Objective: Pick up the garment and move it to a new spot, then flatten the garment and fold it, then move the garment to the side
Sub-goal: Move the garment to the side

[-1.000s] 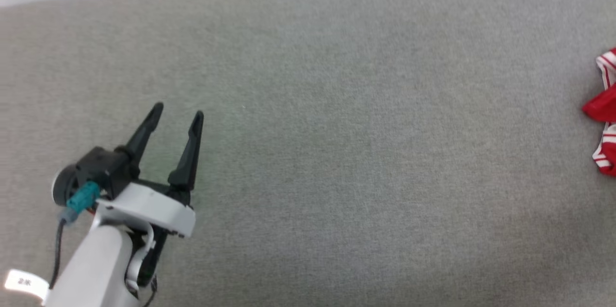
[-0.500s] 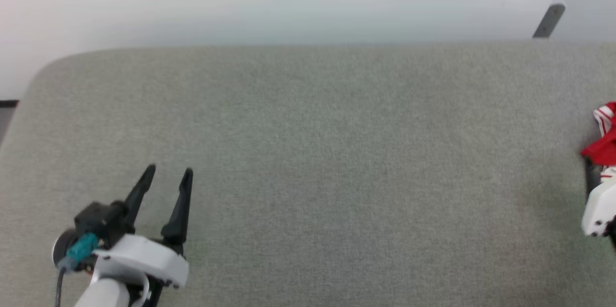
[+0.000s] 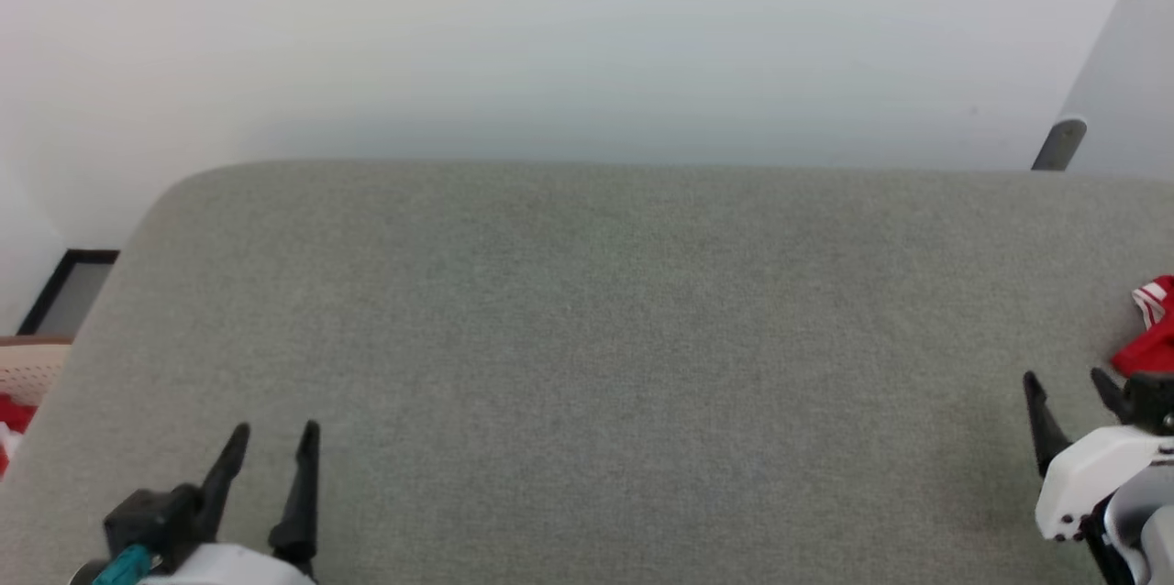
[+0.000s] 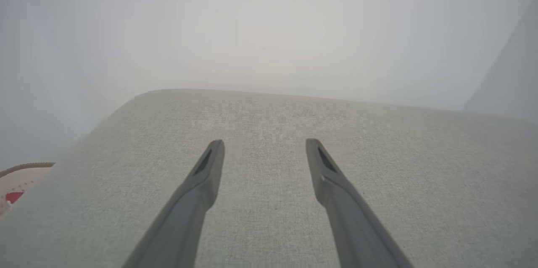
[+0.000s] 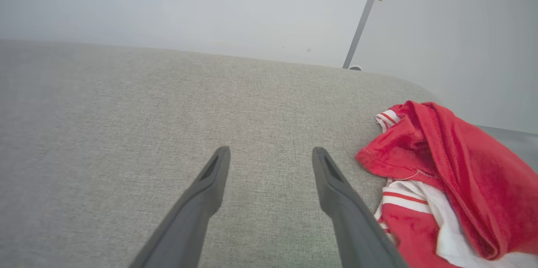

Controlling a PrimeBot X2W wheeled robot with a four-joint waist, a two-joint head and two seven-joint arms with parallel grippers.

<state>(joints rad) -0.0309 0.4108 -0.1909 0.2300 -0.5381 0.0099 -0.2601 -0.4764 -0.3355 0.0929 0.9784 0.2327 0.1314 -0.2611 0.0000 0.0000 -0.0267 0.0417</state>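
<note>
Slippage off the grey pad (image 3: 587, 310) is risked if a loose fold is pinched: the garment (image 5: 441, 167) is bunched at its right edge beside the right gripper (image 3: 1062, 376), spread wide and empty like the left gripper (image 3: 275, 427).

A wide grey fabric-covered table (image 3: 587, 337) with rounded corners stands against a plain white wall (image 3: 550, 35), a thin grey post (image 3: 1059, 143) rises behind its far right corner, and past its left edge show a black-framed panel (image 3: 69, 292) and the rim of a pale perforated basket (image 3: 32, 374).
</note>
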